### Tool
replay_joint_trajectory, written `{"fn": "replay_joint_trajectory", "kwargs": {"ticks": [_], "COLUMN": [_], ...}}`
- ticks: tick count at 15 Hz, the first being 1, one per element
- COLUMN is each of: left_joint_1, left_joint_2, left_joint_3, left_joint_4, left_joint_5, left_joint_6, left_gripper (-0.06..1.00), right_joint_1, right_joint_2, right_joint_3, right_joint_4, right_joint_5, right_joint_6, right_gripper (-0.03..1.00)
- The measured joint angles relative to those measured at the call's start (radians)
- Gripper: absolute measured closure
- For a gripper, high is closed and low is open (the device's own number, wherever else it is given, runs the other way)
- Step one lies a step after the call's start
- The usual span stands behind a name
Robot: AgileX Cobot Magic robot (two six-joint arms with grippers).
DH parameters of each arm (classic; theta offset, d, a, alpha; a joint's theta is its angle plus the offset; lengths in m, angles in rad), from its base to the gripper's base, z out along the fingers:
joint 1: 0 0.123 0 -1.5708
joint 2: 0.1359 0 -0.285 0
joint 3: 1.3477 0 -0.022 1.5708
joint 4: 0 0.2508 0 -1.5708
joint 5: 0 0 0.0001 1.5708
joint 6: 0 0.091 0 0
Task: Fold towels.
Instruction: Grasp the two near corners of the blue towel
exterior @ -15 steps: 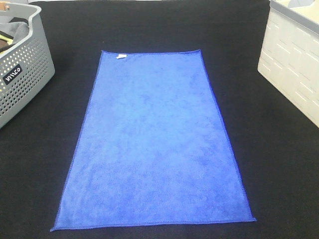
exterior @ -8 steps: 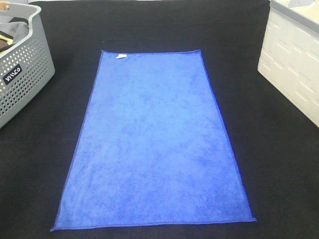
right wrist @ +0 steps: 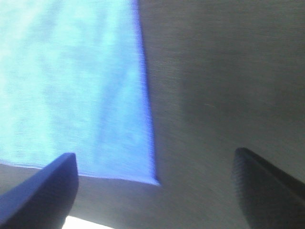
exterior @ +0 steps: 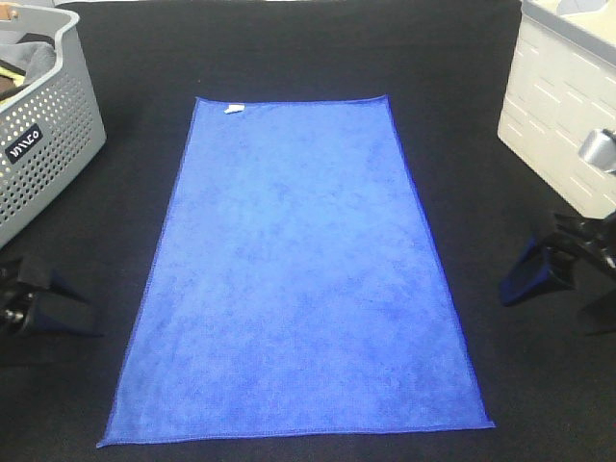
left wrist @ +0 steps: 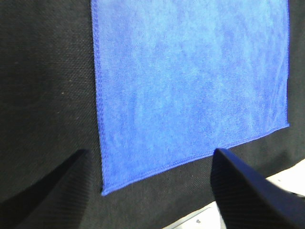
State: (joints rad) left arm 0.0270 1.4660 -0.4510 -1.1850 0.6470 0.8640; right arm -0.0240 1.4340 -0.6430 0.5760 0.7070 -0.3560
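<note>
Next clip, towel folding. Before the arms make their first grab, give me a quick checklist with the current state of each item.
1. Blue microfibre towel spread flat and unfolded on the black cloth-covered table: ok.
2. Left gripper open and empty: ok.
3. Right gripper open and empty: ok.
4. Both near corners of the towel exposed, one ahead of each gripper: ok.
5. Grey perforated plastic basket and white plastic crate apart from the towel: ok.
6. Height of the grippers above the table: cannot tell.
</note>
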Motion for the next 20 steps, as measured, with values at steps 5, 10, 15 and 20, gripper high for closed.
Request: {"fn": "replay_joint_trajectory", "kwargs": {"ticks": [5,10,15,20], "left_joint_1": [-0.044,-0.129,-0.191,-0.221], "left_joint_2": [0.181,0.253,0.357,0.424], "left_joint_3": [0.001,0.001,-0.071,-0.118], "left_joint_4": [-0.178,-0.288,-0.35,-0.386], "left_joint_5": [-0.024,-0.109,-0.109,-0.116], "left_joint_6": [0.188,0.251,0.298,0.299], "left_gripper": [0.27,0.27,0.29,0.66], "right_joint_1": [0.0,0.0,0.135,0.209], "right_joint_2": [0.204,0.333,0.428,0.45], "right_joint_3": [-0.001,-0.002,-0.015,-0.013], "right_joint_4": [0.258,0.374,0.488,0.529], "right_joint_5": [-0.033,-0.061,-0.072,-0.149], "right_joint_6": [-0.245,-0.368,-0.423,-0.425], "right_gripper": [0.21,0.23,0.29,0.72]}}
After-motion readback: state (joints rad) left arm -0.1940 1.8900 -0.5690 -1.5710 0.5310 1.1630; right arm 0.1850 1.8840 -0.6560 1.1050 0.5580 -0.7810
